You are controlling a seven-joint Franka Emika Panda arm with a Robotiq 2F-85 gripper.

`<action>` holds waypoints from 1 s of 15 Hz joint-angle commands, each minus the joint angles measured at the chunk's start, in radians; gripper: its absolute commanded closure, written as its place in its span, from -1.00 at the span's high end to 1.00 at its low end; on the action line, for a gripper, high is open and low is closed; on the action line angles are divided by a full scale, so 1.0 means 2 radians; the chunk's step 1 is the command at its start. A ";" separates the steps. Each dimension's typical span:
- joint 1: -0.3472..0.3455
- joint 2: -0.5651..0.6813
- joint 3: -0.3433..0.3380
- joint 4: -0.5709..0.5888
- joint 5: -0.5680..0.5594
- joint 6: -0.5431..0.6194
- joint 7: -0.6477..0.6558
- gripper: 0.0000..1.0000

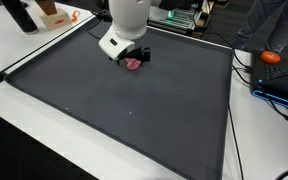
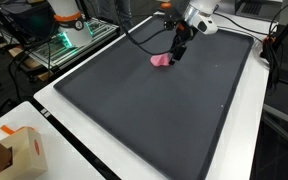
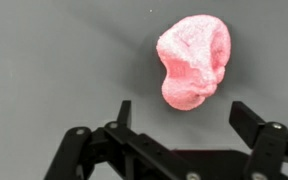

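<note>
A pink, lumpy soft object lies on the dark grey mat. In the wrist view it sits just beyond my gripper, a little toward the right finger, with nothing between the fingers. The jaws stand wide apart, so the gripper is open. In both exterior views the gripper hangs low over the mat right next to the pink object, near the mat's far part. Whether a fingertip touches the object I cannot tell.
The dark mat covers most of a white table. An orange thing and a black device with a blue edge sit beside the mat. A cardboard box stands at a table corner. Equipment with green lights stands beyond the mat.
</note>
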 commanded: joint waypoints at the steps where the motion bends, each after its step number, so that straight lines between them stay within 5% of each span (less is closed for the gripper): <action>1: -0.015 0.014 -0.005 0.028 0.052 -0.035 0.037 1.00; 15: -0.055 -0.027 -0.024 0.006 0.238 -0.040 0.176 1.00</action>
